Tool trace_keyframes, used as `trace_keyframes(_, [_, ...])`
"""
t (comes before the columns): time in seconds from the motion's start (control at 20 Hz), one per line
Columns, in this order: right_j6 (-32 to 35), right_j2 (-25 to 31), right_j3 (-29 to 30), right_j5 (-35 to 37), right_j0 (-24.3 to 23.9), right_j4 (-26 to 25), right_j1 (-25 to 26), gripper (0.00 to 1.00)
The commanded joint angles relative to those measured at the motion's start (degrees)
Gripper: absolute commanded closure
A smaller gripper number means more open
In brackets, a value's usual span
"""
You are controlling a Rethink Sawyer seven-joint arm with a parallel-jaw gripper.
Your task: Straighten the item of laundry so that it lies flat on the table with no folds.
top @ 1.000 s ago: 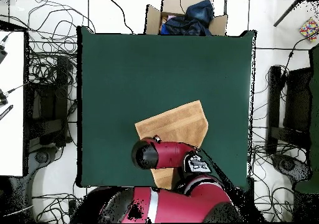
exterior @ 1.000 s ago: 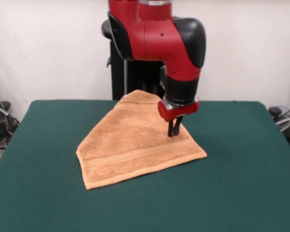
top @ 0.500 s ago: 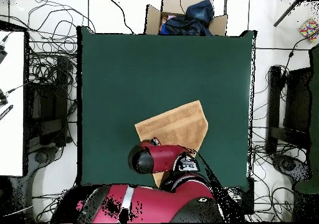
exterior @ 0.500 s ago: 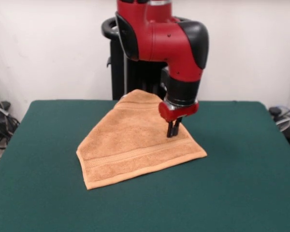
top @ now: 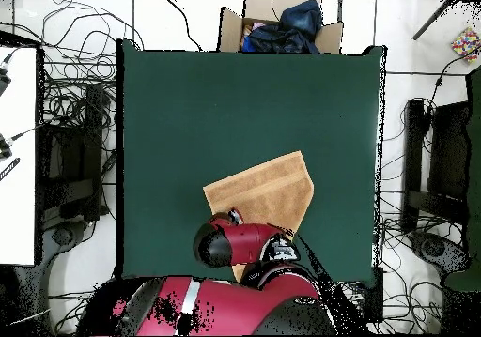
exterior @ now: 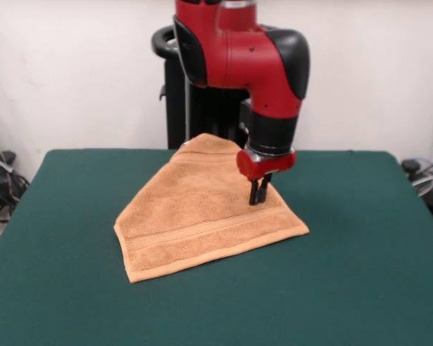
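Front view: the towel [exterior: 202, 216] lies on the table [exterior: 361, 288] a little toward the pedestal side of the middle, folded into a rough triangle. Its broad banded edge faces the camera and its narrow rounded end points at the pedestal [exterior: 202, 115]. The gripper [exterior: 257, 193] hangs straight down from the arm [exterior: 245, 58] over the towel's right edge, fingers pressed close together, tips at the cloth. Whether any cloth is pinched between them cannot be told. Bare green table runs wide to the left and right of the towel and in front of its banded edge. Behind the towel no strip is left before the table's far edge.

Overhead view: the towel [top: 268, 191] sits below the table's [top: 188, 99] middle, near the bottom edge, and its lower end is hidden under the arm [top: 235, 244]. The gripper itself is hidden under the arm. Open table spreads above the towel and to both its sides. A cardboard box [top: 282, 23] stands beyond the table's top edge.
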Motion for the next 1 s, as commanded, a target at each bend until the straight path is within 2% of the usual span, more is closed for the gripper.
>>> trace_keyframes(0.05, [14.42, 3.04, -10.76, -6.83, 0.84, 5.65, 14.02, 1.0])
trace_keyframes(0.3, [15.19, 3.21, -11.27, -4.67, 0.78, 8.14, 13.34, 1.0])
trace_keyframes(0.65, [16.29, 1.27, -14.33, -0.51, 3.45, 14.79, 14.5, 1.0])
trace_keyframes(1.0, [17.52, 0.1, -15.01, 0.26, 5.44, 21.44, 15.11, 1.0])
